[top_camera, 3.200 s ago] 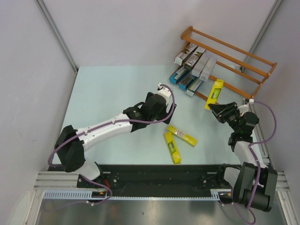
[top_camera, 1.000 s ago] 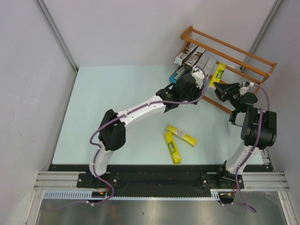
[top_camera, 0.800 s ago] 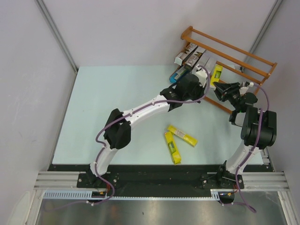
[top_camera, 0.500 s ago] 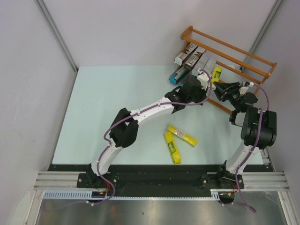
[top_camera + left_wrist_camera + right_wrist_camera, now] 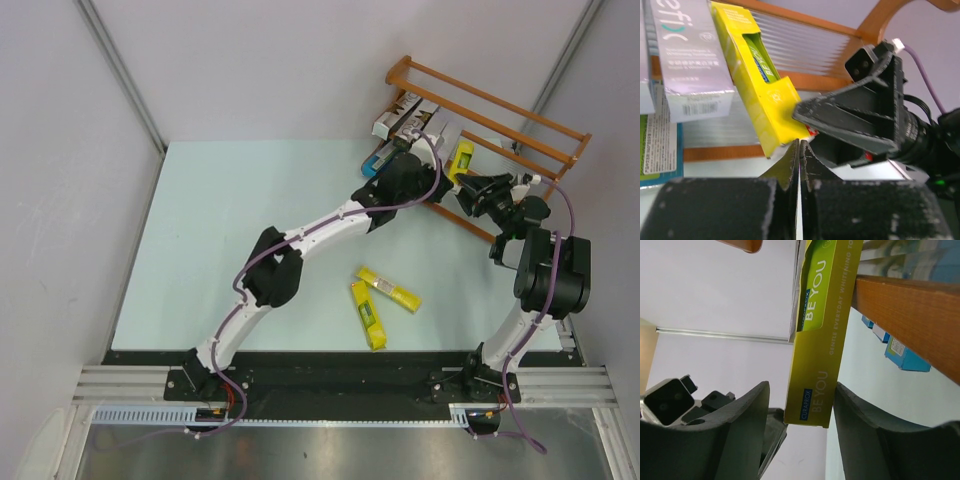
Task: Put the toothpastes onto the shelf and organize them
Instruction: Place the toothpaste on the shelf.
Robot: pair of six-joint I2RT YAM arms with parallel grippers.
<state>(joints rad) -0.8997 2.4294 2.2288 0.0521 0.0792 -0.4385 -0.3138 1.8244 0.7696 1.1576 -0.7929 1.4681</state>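
Overall: both arms meet at the shelf (image 5: 500, 120), at the far right of the table (image 5: 250, 230).
Yellow carton (image 5: 822, 335): slanted across the shelf's rails, just beside a silver carton (image 5: 690, 60); its near end sticks out past a wooden rail (image 5: 910, 315).
Right gripper (image 5: 801, 387): fingers spread, with the yellow carton's near end between them. A sliver of gap shows at one finger, and the other finger sits at or almost at the carton's edge, so it is not clamped.
Left gripper (image 5: 799, 150): fingers pressed together on nothing, tips just under the yellow carton's near end and close to the right gripper.
Blue carton (image 5: 660, 145): on the shelf, below the silver carton in the left wrist view.
Loose carton (image 5: 388, 288): yellow, flat on the table, well apart from both grippers.
Second loose carton (image 5: 367, 314): yellow, flat on the table, one end near the first's.
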